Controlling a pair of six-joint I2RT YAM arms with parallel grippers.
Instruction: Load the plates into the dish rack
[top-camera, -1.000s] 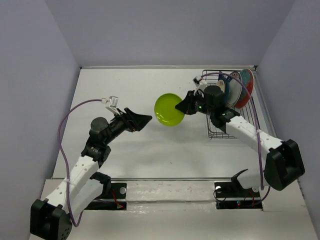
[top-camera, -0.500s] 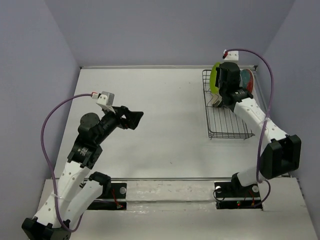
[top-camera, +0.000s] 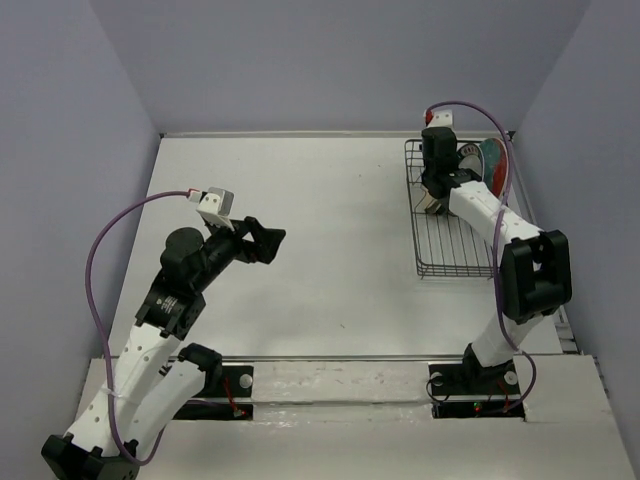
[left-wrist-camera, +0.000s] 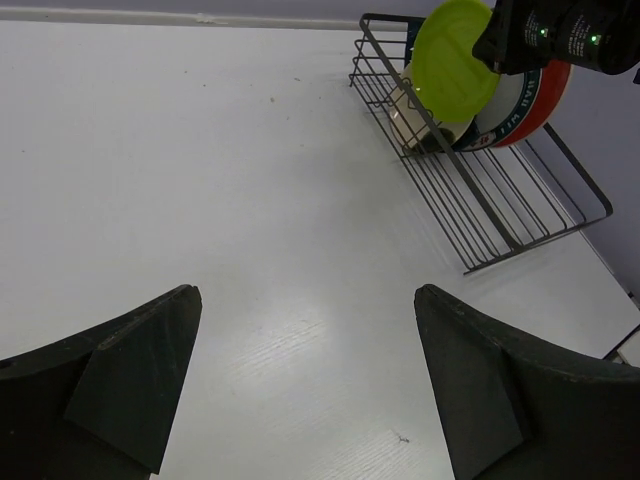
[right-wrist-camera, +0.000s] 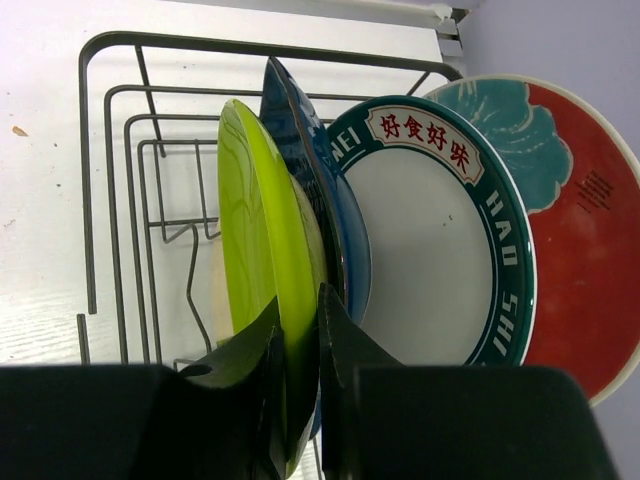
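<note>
The right jaws were clenched on the edge of the green plate (right-wrist-camera: 262, 260), which stood upright between them in the rack (top-camera: 452, 240), while the left jaws hung wide apart above the surface (left-wrist-camera: 230, 180).

I've swung the right gripper (right-wrist-camera: 298, 335) from mid-table across to the dish rack (top-camera: 452, 255), lime-green plate (right-wrist-camera: 262, 240) now upright beside the dark teal plate (right-wrist-camera: 300, 150), left gripper (top-camera: 268, 240) drawn back slightly
</note>
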